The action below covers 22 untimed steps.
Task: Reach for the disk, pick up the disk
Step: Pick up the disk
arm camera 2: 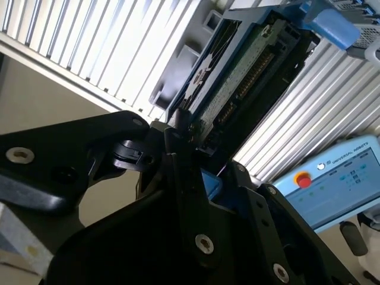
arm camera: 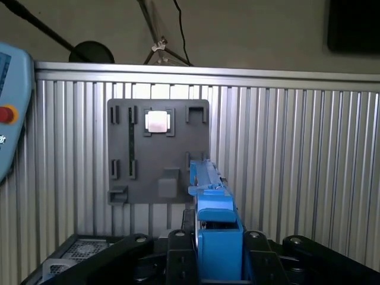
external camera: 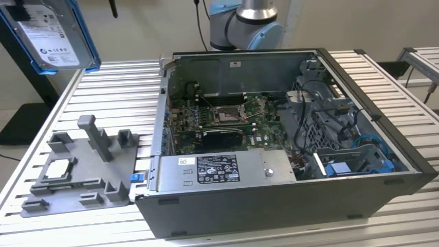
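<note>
- The disk (external camera: pixel 51 36) hangs high above the desk (external camera: pixel 116 87), so the pick-up looks done
- The hand (arm camera: pixel 218 264) seems clamped on its blue edge

disk (external camera: pixel 51 36) cropped at exterior view's top edge; 1 end seemingly behind gripper (arm camera: pixel 218 254)

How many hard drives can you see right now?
1. The disk, in its blue frame, is held up by the end effector at the exterior view's upper left. Others may be hidden inside the open computer case.
</note>
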Each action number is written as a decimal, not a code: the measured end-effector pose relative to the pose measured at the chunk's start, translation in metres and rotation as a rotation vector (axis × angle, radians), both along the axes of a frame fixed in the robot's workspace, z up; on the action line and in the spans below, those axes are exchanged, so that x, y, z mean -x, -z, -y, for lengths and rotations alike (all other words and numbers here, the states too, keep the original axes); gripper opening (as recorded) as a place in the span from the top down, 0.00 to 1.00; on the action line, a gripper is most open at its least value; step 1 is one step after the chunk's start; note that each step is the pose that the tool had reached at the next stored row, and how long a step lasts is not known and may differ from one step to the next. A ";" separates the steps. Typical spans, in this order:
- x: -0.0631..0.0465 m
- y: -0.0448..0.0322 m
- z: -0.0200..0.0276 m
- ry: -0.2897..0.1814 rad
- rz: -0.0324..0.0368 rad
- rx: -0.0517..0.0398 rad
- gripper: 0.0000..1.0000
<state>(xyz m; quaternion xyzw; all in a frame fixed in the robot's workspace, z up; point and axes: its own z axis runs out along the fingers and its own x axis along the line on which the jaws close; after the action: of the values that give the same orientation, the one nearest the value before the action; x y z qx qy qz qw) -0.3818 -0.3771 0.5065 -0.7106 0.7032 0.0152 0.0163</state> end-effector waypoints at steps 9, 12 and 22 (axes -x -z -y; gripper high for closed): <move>-0.022 0.0000 0.0000 0.000 -0.0001 0.0000 1.00; -0.028 0.0000 0.0000 0.000 0.0000 0.0000 1.00; -0.052 0.0000 0.0000 0.000 -0.0001 0.0000 1.00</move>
<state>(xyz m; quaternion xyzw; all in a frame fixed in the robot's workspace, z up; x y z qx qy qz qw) -0.3298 -0.3771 0.5065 -0.7107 0.7031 0.0152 0.0163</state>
